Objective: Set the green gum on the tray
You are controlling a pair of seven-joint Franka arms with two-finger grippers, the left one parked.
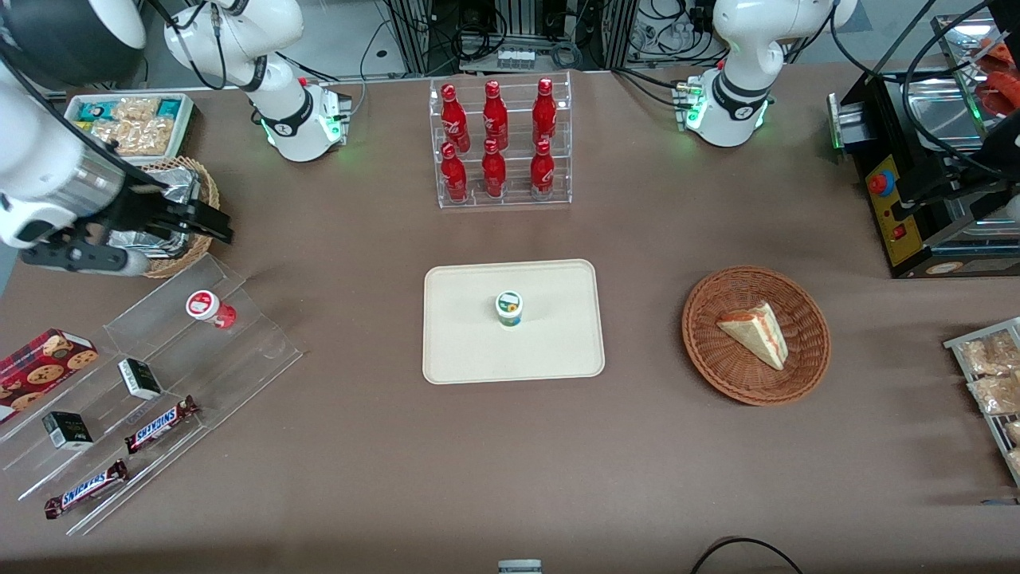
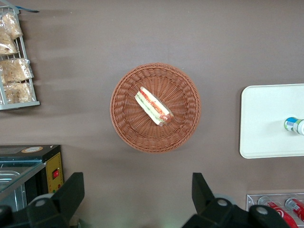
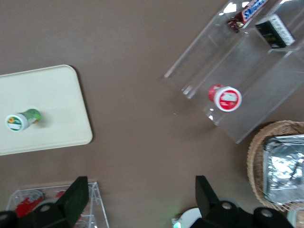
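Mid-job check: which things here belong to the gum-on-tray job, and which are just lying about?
Job:
green gum, standing on the tray
tray
gripper, fingers open, above the foil-lined basket at the working arm's end

Lying about:
red bottle on the clear stand
wicker basket with a sandwich
rack of red bottles
Snickers bars

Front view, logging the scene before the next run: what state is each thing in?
green gum: upright on the tray, lid on.
tray: flat on the table, holds only the gum.
gripper: open, holding nothing, raised over the foil tray at the working arm's end.
red bottle: standing on the clear stepped stand, lid on.
sandwich: lying in the wicker basket.
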